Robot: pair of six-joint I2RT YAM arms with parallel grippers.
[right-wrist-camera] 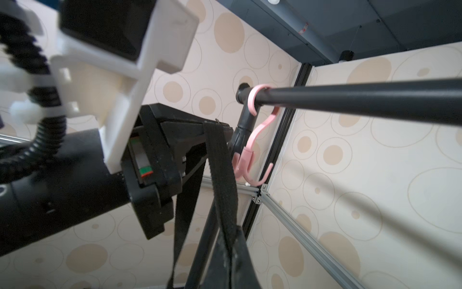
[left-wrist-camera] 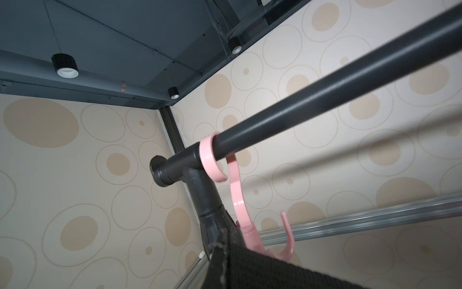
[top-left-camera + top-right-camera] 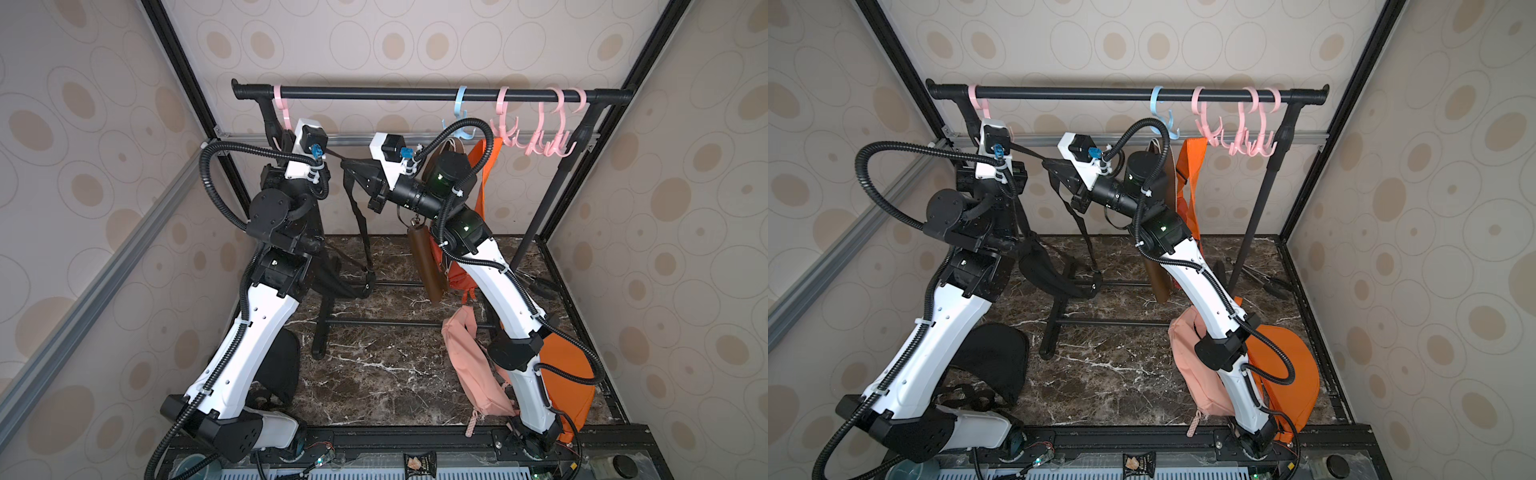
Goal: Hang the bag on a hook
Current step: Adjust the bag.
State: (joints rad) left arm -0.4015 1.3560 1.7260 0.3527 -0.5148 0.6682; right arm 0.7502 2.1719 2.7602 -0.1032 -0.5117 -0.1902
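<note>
Beige-ringed wallpaper all round, a marble-look floor (image 3: 374,374), and a black rail (image 3: 374,93) across the back.

Starting at the left end of the rail, the lone pink hook (image 3: 282,108) looks like your target, since it's empty. Your left gripper (image 1: 217,130) is parked right up beside it, clenched on the strap (image 3: 357,216). I'd guess it sits that high so the webbing is level with the prongs. In the left wrist view the strap's black weave is touching the base of the hook. I can't tell if it's actually over a prong yet.

Moving right, the strap runs in a short taut span to your right gripper (image 3: 351,168), which is also pinched shut on it. Holding it at two points probably keeps a straight bit of strap to drop onto the hook.

The black bag (image 3: 345,282) itself dangles well below, down near the floor, so it's not hung yet.

Further right is a blue hook (image 3: 460,108), then a brown bag (image 3: 428,266) and an orange bag (image 3: 484,166) hanging from the rail. A pink bag (image 3: 469,365) lies on the floor by the right arm.

My guess is the next bit is nudging the strap over a prong before letting go.
</note>
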